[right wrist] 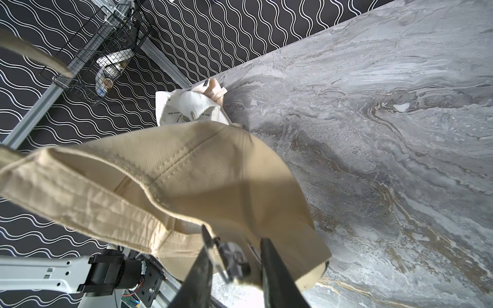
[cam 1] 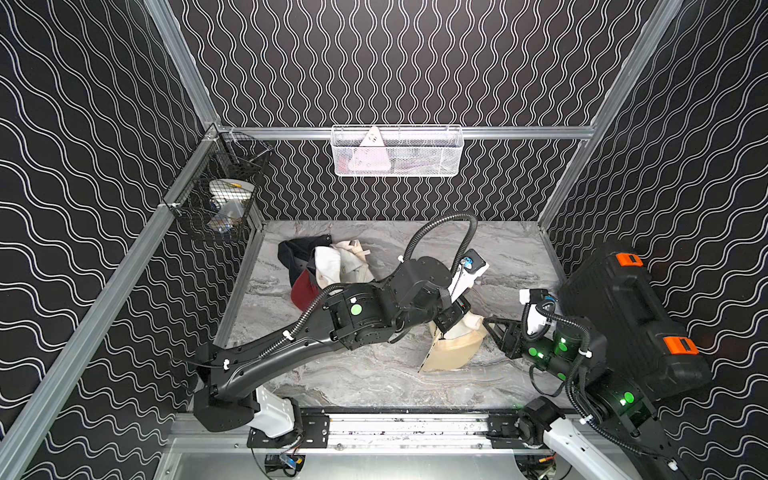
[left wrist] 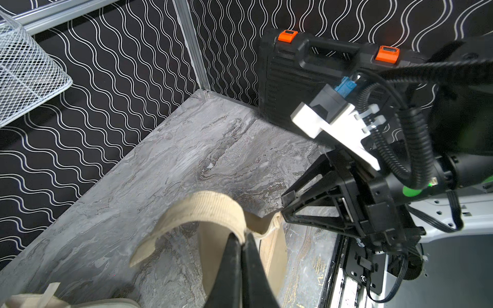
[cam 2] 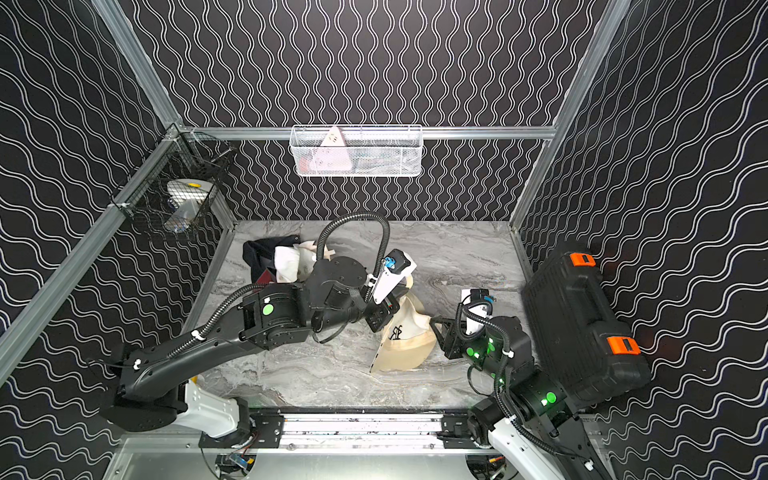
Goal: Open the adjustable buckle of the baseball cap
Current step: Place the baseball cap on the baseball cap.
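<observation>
1. Pinching the soft strap (left wrist: 202, 210), our left claw (left wrist: 241, 240) is clamped, holding the beige cap (cam 2: 405, 345) up over the surface (cam 2: 332, 374).
2. Our right claw (right wrist: 234, 234) has its jaws apart around the metal buckle (right wrist: 234, 260).
3. We judge the cloth light and floppy; grip the stiff buckle.

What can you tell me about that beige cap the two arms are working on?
The beige cap looks like ribbed fabric, with stitched panels and a dark embroidered logo on front. It is held tilted, brim down near the marble table. The left gripper is shut on its looped back strap; the right gripper, open, flanks its dark metal buckle.
</observation>
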### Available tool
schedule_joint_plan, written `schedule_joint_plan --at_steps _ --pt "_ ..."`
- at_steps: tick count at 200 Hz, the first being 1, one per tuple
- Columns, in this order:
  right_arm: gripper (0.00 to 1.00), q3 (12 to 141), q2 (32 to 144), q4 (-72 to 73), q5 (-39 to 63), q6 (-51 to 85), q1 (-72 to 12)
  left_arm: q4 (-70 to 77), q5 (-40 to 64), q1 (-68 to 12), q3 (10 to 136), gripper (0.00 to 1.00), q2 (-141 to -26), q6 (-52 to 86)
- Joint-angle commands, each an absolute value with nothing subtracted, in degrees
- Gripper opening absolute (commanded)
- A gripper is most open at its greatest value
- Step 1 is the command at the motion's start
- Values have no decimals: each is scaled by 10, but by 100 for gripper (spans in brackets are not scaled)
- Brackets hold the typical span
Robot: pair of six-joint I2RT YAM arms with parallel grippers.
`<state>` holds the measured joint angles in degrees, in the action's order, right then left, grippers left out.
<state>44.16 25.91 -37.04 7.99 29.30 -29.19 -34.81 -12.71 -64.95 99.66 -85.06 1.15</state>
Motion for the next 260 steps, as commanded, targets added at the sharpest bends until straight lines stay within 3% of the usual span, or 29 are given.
schedule_joint_plan --at_steps 1,126,260 --pt "36 444 256 -377 67 288 -293 -343 -128 -644 1009 0 -855 4" --pt "55 450 254 -390 45 280 -293 -352 -82 -561 1035 0 -867 2" --pt "59 442 240 -404 31 289 -293 -342 -37 -463 1030 0 -858 9"
